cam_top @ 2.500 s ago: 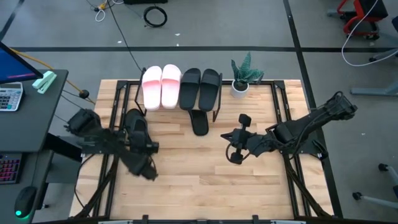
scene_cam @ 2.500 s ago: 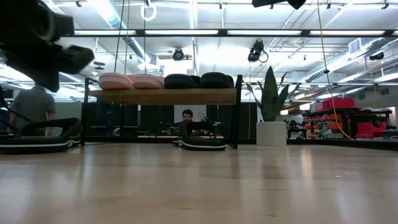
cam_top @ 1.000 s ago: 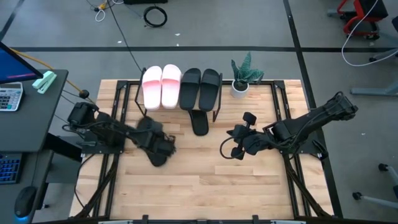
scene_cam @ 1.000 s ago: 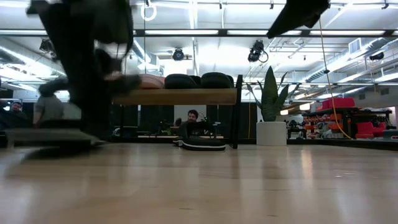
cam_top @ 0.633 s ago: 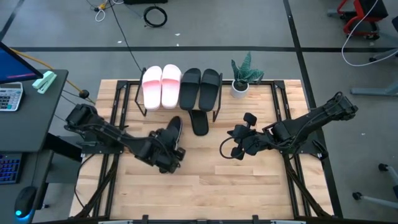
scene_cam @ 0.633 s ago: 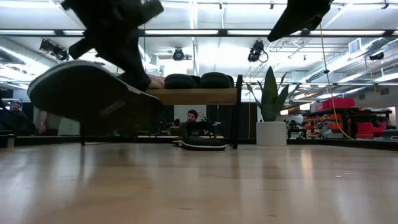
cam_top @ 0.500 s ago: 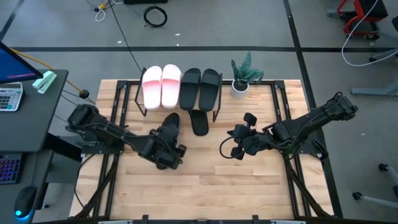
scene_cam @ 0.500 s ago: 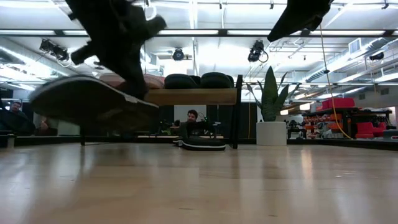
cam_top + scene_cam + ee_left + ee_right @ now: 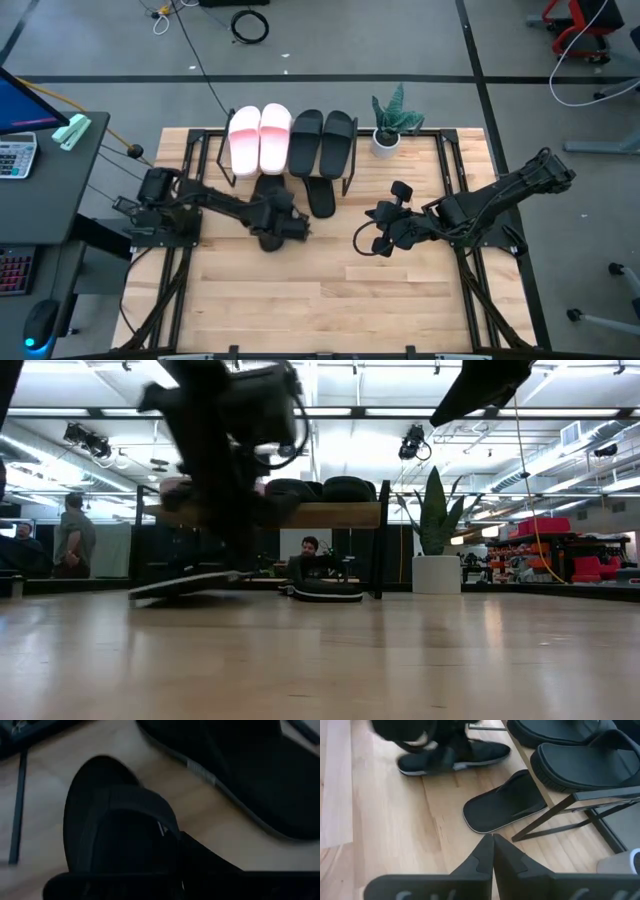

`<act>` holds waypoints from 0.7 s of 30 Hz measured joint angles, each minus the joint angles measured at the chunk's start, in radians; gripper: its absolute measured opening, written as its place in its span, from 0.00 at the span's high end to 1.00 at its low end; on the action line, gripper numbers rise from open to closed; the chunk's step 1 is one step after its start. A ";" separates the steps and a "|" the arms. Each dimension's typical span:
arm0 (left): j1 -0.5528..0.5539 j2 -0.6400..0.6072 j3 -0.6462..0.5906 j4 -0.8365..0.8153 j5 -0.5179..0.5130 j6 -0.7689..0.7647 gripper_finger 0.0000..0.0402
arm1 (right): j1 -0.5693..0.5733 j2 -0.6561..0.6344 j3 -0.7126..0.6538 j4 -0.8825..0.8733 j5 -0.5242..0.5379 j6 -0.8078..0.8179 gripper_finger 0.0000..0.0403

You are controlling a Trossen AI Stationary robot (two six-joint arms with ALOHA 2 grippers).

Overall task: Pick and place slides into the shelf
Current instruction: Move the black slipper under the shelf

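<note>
The shelf [image 9: 291, 168] stands at the table's [image 9: 330, 300] far edge with two pink slides [image 9: 259, 139] and two black slides [image 9: 322, 142] side by side on its plank top. One flip-flop [image 9: 321, 197] lies on the table under the shelf's right end, its heel sticking out toward the front. The left gripper [image 9: 281, 221] is closed on the other flip-flop [image 9: 190, 582], holding it low and tilted just in front of the shelf, beside the lying one. The right gripper [image 9: 383, 232] hangs above the table to the right, its fingers [image 9: 492, 855] pressed together and empty. A plant [image 9: 388, 120] stands right of the shelf.
</note>
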 joint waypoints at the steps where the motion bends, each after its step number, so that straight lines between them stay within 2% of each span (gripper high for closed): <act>1: 0.019 0.003 0.000 0.035 -0.001 0.047 0.97 | 0.000 0.000 0.000 0.000 0.000 -0.003 0.97; 6: 0.103 0.007 0.000 0.247 0.017 0.335 0.92 | 0.000 0.000 0.000 0.004 0.018 -0.016 0.97; 9: 0.145 0.006 0.000 0.301 0.067 0.439 0.86 | 0.000 0.000 0.000 0.003 0.021 -0.016 0.97; 13: 0.180 0.013 0.001 0.301 0.174 0.409 0.77 | 0.000 0.000 0.000 0.003 0.021 -0.009 0.97; 21: 0.172 0.022 0.001 0.285 0.183 0.389 0.61 | 0.016 0.000 0.000 0.002 0.019 -0.001 0.97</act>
